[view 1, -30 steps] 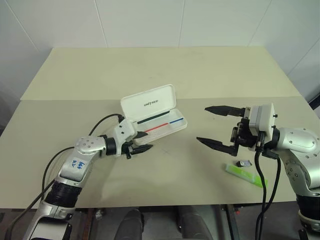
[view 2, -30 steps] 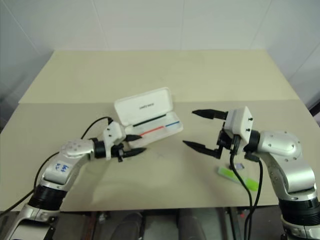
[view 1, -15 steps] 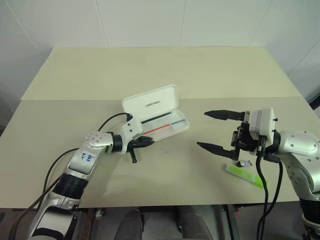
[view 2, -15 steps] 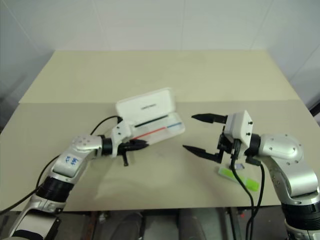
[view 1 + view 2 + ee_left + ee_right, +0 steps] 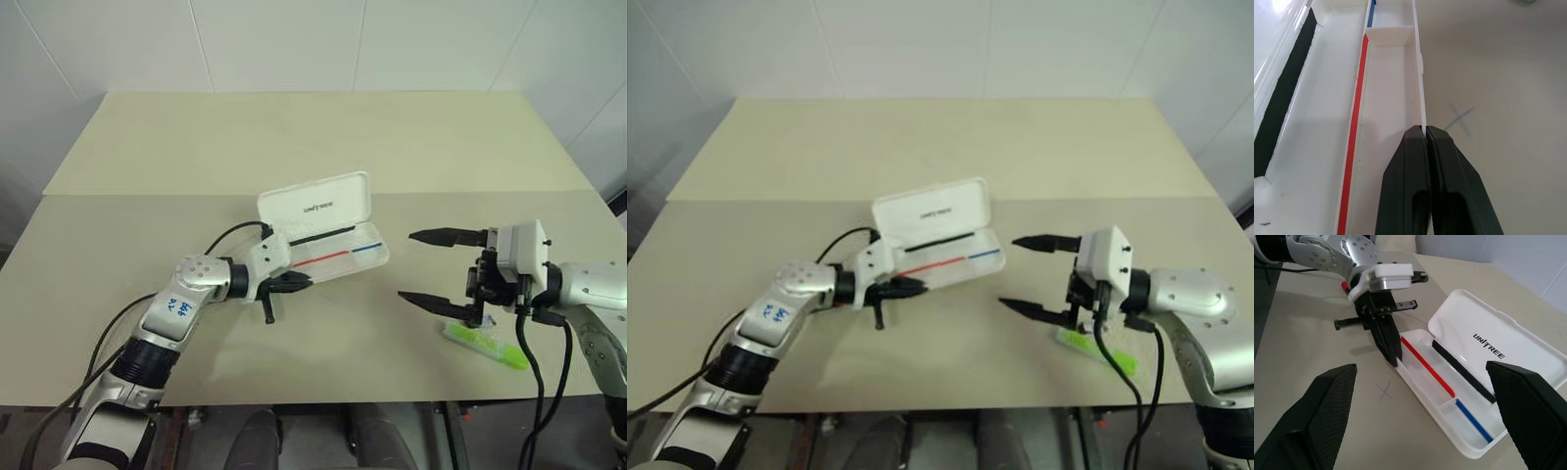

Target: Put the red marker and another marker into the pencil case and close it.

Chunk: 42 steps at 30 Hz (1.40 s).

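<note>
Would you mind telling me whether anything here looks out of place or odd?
The left hand is shut on the thin front wall of the open pencil case, an odd place to grip, and the case lies skewed on the table. The green highlighter lies outside it, by the open right hand.

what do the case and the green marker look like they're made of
Case: looks like hard white plastic with a smooth, slightly glossy finish; thin moulded walls and dividers, rounded corners, printed lid.
Green marker: seems translucent lime plastic, since the table tone shows faintly through it; too small to judge its finish.
</note>
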### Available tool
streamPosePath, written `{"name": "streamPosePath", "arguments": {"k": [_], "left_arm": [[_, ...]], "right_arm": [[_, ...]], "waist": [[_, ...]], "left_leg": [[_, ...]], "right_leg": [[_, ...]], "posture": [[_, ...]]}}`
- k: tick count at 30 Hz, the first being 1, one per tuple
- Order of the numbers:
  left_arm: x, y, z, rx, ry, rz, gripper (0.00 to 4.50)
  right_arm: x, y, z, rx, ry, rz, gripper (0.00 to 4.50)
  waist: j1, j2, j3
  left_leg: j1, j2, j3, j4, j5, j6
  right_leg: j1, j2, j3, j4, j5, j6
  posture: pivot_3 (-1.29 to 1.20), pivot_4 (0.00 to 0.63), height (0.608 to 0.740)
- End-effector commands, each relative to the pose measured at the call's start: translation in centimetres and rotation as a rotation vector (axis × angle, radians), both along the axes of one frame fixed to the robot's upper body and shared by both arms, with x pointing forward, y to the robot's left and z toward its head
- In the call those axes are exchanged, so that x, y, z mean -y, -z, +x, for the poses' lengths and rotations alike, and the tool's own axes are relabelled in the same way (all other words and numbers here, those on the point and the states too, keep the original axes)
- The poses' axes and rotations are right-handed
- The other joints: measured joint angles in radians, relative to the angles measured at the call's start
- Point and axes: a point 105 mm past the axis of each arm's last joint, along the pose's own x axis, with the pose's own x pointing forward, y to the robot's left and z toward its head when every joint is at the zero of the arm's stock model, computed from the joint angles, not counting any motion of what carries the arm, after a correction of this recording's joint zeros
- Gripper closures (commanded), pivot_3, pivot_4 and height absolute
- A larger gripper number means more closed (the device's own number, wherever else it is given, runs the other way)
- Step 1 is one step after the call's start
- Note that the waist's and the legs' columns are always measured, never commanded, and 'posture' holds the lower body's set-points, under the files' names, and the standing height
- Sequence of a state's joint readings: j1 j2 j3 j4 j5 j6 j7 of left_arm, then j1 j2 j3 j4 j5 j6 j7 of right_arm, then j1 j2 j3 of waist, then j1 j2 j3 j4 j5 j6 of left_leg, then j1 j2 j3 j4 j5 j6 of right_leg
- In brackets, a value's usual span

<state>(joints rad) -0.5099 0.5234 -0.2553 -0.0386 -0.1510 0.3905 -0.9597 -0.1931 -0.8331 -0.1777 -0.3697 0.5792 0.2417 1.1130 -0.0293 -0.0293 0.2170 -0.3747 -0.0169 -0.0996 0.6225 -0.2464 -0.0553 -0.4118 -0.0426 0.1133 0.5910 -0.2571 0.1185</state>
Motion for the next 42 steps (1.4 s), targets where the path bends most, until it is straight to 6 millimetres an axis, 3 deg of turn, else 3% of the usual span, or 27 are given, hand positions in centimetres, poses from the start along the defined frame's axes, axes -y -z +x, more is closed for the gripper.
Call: {"name": "streamPosePath", "arguments": {"k": [1, 6, 10, 17, 22, 38, 42], "left_arm": [[1.7, -2.3, -1.1, 0.089, 0.109, -0.019, 4.48], [2.3, -1.7, -2.8, 0.078, 0.192, 0.007, 4.48], [1.7, -1.2, -3.5, 0.065, 0.213, 0.035, 4.48], [-2.5, 0.0, -4.0, 0.029, 0.117, 0.120, 4.48], [-3.8, 0.5, -4.2, 0.012, 0.085, 0.133, 4.48], [-1.8, 1.3, -3.9, 0.014, 0.185, 0.068, 4.48], [-1.8, 1.5, -4.5, -0.009, 0.209, 0.068, 3.47]], "right_arm": [[1.3, -0.7, -0.2, 0.024, 0.031, -0.015, 0.00], [2.2, -0.7, -0.6, 0.017, 0.069, -0.029, 0.00], [2.9, -0.6, -1.2, 0.008, 0.100, -0.042, 0.00], [3.0, -0.3, -2.0, -0.002, 0.131, -0.043, 0.00], [2.7, -0.3, -2.0, -0.002, 0.133, -0.031, 0.00], [1.6, -0.9, -1.7, 0.006, 0.092, -0.022, 0.00], [1.5, -1.0, -1.6, 0.009, 0.091, -0.018, 0.00]], "waist": [[0.000, 0.000, 0.000], [-0.002, 0.000, 0.000], [-0.002, 0.000, 0.000], [-0.007, 0.000, 0.000], [-0.005, 0.000, 0.000], [0.000, 0.000, 0.000], [0.000, 0.000, 0.000]], "left_leg": [[0.000, 0.000, 0.000, 0.000, 0.000, 0.000], [0.000, 0.000, 0.000, 0.000, 0.000, 0.000], [0.000, 0.000, 0.000, 0.000, 0.000, 0.000], [0.000, 0.000, 0.001, 0.001, 0.000, 0.000], [0.000, 0.000, 0.001, 0.004, -0.001, 0.000], [-0.001, 0.001, 0.001, 0.005, -0.004, 0.002], [-0.001, 0.001, 0.001, 0.005, -0.004, 0.002]], "right_leg": [[0.000, 0.000, 0.000, 0.000, 0.000, 0.000], [0.000, 0.000, 0.000, 0.000, 0.000, 0.000], [0.000, 0.000, 0.000, 0.000, 0.000, 0.000], [0.000, 0.001, 0.001, 0.000, -0.001, -0.001], [0.001, 0.000, 0.001, 0.000, -0.001, -0.001], [0.002, 0.000, 0.001, -0.002, -0.001, 0.000], [0.002, 0.000, 0.001, -0.002, -0.001, 0.000]], "posture": [[0.00, 0.150, 0.740], [0.00, 0.150, 0.740], [0.00, 0.150, 0.740], [0.00, 0.150, 0.740], [0.00, 0.150, 0.740], [0.00, 0.150, 0.740], [0.00, 0.150, 0.740]]}}
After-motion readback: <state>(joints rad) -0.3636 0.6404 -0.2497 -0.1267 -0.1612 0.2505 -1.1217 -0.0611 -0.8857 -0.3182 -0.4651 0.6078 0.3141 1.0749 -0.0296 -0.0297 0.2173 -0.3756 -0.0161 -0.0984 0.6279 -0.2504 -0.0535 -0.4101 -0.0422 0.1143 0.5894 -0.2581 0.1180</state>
